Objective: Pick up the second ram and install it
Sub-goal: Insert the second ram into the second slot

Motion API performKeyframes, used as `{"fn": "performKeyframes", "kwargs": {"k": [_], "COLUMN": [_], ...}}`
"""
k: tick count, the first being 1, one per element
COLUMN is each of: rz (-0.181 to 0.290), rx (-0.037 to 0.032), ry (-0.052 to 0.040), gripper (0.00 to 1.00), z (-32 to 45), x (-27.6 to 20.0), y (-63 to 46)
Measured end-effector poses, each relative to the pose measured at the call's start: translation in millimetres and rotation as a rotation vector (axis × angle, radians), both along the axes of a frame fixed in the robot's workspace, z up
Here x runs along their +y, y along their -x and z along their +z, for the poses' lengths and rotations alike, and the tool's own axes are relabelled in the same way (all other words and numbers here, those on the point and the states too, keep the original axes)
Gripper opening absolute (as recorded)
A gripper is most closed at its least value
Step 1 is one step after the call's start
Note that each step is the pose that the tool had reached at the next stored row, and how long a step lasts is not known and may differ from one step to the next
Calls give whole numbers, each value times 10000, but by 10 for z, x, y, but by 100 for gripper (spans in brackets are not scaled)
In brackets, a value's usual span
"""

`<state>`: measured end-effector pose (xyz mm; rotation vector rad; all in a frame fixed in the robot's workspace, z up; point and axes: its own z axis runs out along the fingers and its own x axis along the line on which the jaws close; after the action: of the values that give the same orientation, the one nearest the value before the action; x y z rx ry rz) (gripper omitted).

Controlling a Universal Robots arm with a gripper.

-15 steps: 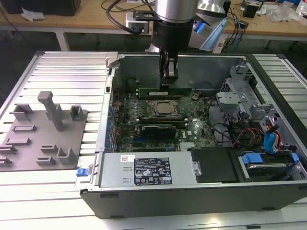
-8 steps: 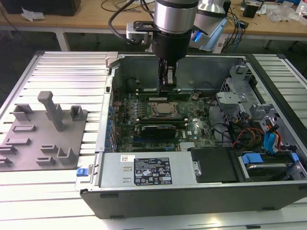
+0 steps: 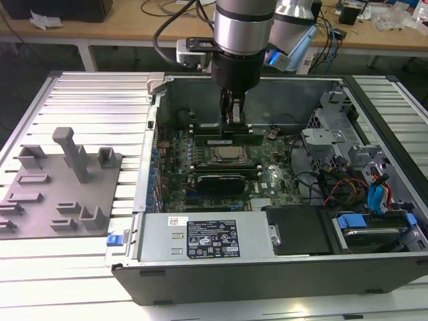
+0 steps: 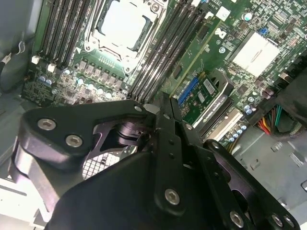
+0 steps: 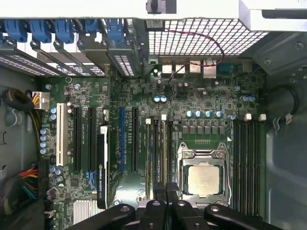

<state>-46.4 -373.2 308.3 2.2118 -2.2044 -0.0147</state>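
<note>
End effector (image 3: 232, 119): we see it reaching down inside the open computer case (image 3: 281, 271); in the exterior view its tips show just over the far side of the CPU socket (image 3: 231, 155).
Grip: we find the fingertips (image 5: 159, 188) drawn almost together, clenched on the thin top edge of the second ram (image 4: 192, 57).
Second ram: in the second wrist view we follow its narrow green edge from the fingertips along the memory slots (image 5: 158, 153), just beside the CPU socket, between the socket and the expansion card (image 4: 211, 93). We cannot tell whether it is seated in a slot or held above one.
Memory slots: black rows flank the CPU socket on two sides. In both wrist views the end effector lines up with the set on the expansion card's side.
Grey tray (image 3: 60, 194): on the ribbed worktop (image 3: 87, 93) outside the case, well apart from the CPU socket, toward the exterior view's left; we see upright posts on it.
Power supply (image 3: 207, 237): against the case wall nearest the exterior camera, with the expansion card between it and the CPU socket.
</note>
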Motion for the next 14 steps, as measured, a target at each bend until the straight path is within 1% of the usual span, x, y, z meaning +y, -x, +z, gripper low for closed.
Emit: {"fn": "performKeyframes", "kwargs": {"k": [5,6,7,8,14], "rz": [27,31,35,37,44], "rx": [0,0,0,0,0], "ry": [0,0,0,-1,-1], "gripper": [9,9,9,9,9], "z": [-72,-96,-141,-170,-321], "x": [-3,-3,-3,-3,1], "y": [7,8,10,12,15]}}
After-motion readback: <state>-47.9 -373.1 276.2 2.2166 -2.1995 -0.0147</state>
